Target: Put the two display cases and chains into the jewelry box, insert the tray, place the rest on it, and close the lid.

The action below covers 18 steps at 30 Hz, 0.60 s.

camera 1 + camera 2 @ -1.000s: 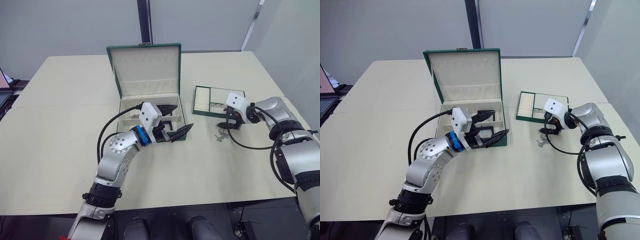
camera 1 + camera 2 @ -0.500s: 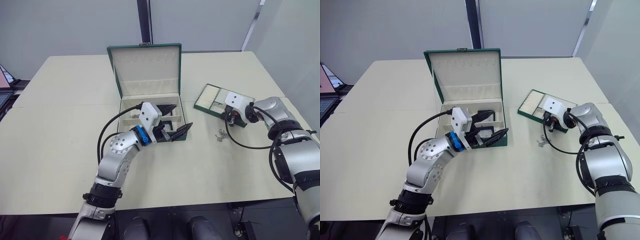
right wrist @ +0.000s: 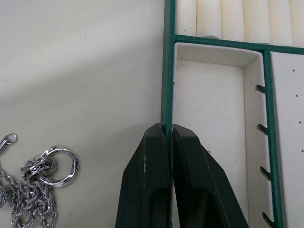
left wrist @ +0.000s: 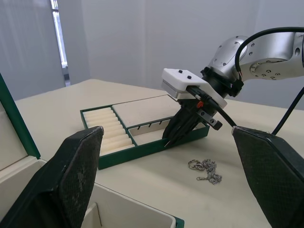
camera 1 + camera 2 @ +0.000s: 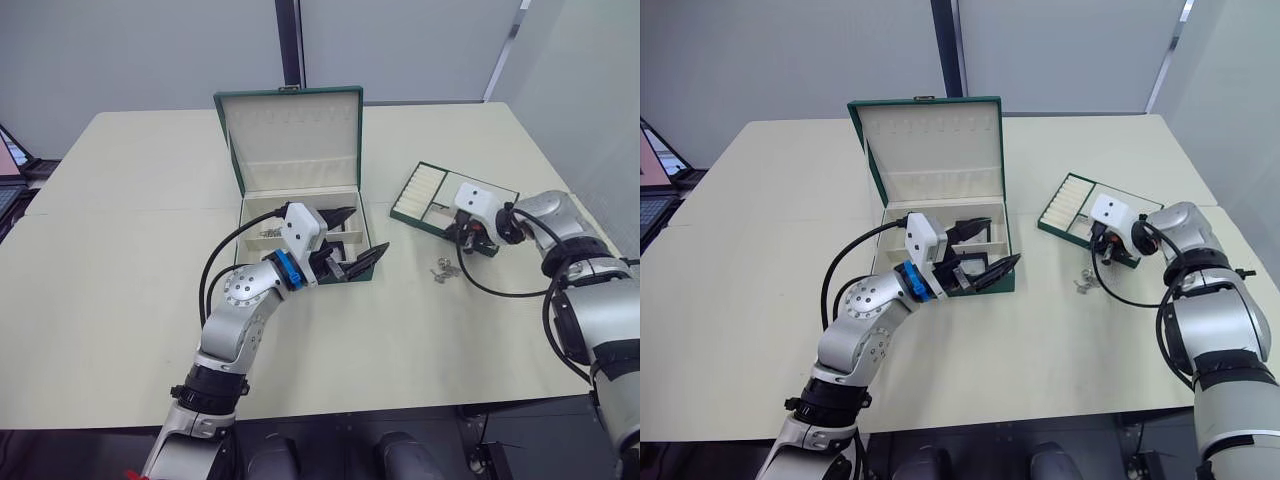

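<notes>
right gripper: pinched shut on the tray's near wall, one finger inside the compartment and one outside. Thin wall, so I'd say an edge pinch is about the only decent way to carry it.

tray: out on the table to the right of the box, sitting at an angle with the gripped edge looking a bit raised. Ribbed ring slots at one end, empty compartments at the other.

left gripper: fingers spread wide, nothing in them, parked over the box's front right corner. My guess is it's waiting there to steady the box or guide the tray in.

box: lid stands up at the back, so the opening is free. A dark case shows inside behind the left fingers, and there's something small and silvery at the left side of the box, can't make out more.

rest: little heap of silver chain and a ring on the table just beside the tray, untouched. Makes sense, it goes on once the tray is seated.

stage: tray insertion, looks barely begun.
</notes>
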Motion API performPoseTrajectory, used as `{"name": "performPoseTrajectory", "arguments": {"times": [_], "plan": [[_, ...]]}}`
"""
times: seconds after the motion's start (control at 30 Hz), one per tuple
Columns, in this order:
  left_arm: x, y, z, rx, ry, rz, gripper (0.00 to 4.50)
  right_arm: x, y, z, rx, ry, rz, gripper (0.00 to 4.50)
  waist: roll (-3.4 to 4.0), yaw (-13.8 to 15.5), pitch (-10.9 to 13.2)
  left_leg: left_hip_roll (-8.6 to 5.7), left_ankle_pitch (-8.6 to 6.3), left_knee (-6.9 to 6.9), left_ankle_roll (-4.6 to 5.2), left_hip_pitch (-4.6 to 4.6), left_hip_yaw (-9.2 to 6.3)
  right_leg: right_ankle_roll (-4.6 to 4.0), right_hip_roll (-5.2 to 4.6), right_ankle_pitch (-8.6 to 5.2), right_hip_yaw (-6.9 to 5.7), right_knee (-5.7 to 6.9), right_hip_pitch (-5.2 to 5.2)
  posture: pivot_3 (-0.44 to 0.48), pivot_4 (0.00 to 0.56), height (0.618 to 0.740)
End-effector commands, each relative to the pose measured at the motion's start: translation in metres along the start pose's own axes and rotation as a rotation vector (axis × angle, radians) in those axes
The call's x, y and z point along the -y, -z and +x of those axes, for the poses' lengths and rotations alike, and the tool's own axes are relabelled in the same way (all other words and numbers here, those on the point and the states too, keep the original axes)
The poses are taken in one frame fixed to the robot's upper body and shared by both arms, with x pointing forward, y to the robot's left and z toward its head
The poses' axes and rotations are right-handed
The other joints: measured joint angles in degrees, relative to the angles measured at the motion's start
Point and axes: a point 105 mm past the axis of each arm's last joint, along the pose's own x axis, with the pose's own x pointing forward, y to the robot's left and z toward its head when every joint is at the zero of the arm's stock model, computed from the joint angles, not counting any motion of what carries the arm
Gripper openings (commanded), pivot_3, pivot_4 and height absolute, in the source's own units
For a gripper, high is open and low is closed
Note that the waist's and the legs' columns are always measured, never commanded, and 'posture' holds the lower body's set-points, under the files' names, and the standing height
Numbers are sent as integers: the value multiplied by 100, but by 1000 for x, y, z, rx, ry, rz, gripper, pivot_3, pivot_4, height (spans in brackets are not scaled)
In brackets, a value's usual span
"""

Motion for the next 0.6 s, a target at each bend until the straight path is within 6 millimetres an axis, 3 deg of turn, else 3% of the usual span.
{"name": "performPoseTrajectory", "arguments": {"times": [0.03, 0.33, 0.6], "plan": [[-2, -12, 3, 43, 10, 37, 4500, 18, -20, -23, 68, 41, -6, 10, 2, 1, 1, 0, 0, 0, 0, 0, 0, 0, 0, 0, 0, 0, 0, 0, 150, 740], [-7, -17, 3, 59, 18, 58, 4500, 25, -28, -50, 81, -14, -17, 10, 11, 4, 7, 0, 0, -1, 0, 0, 2, 0, 0, 0, 1, -2, -1, 0, 150, 740], [-14, -26, -29, 56, -37, 82, 4500, 19, -37, -86, 98, -162, -51, 10, 18, 2, 11, 0, 0, -3, 0, 0, 2, 0, 0, 0, 2, -2, -2, 0, 150, 740]]}}
